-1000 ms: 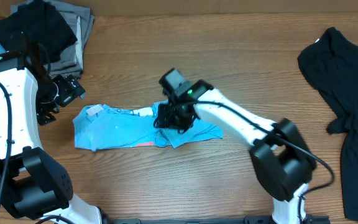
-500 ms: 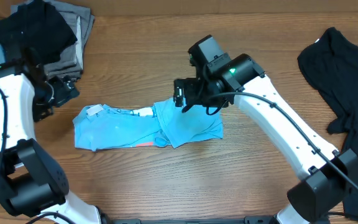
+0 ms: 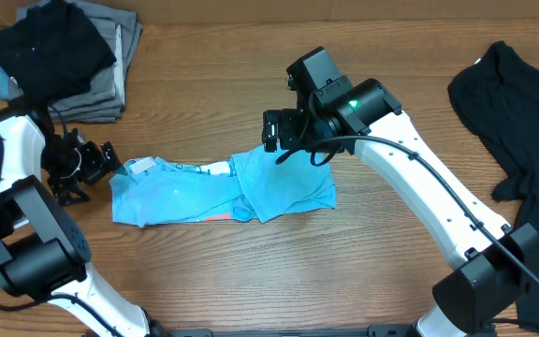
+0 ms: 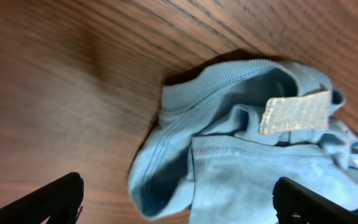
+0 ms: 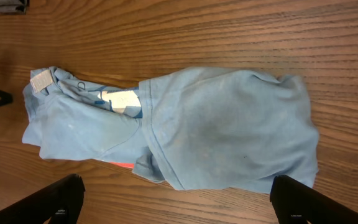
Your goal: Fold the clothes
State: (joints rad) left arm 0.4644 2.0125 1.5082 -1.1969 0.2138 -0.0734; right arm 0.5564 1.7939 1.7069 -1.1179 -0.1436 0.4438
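Sky-blue shirt (image 3: 218, 190) lies bunched in a long strip across the middle of the wooden table (image 3: 251, 281), seen from overhead. Its right end is doubled over into a wider flap. The left gripper (image 3: 101, 159) sits just beside the shirt's left end, pointing toward it. The right gripper (image 3: 277, 140) hangs over the upper edge of the flap. A grey stack (image 3: 115, 70) with a dark cloth (image 3: 54, 42) on top sits in the far left corner, and a black garment (image 3: 522, 178) sprawls at the right edge, well apart from the shirt.

Left wrist view: the collar end of the shirt fills the right half, with a pale label (image 4: 288, 114) showing at the neck. The two dark fingers (image 4: 51, 200) stand at the bottom corners, spread wide, nothing between them but cloth and wood farther off. This pincer is released.

Right wrist view: the whole shirt is spread below the camera, label end to the left, flap to the right. White lettering (image 5: 122, 99) peeks out beside the flap's edge, and a red-orange mark (image 5: 120, 165) shows at the lower hem. The fingers (image 5: 316, 199) sit far apart at the bottom corners, clear of the fabric, so this pincer is released too
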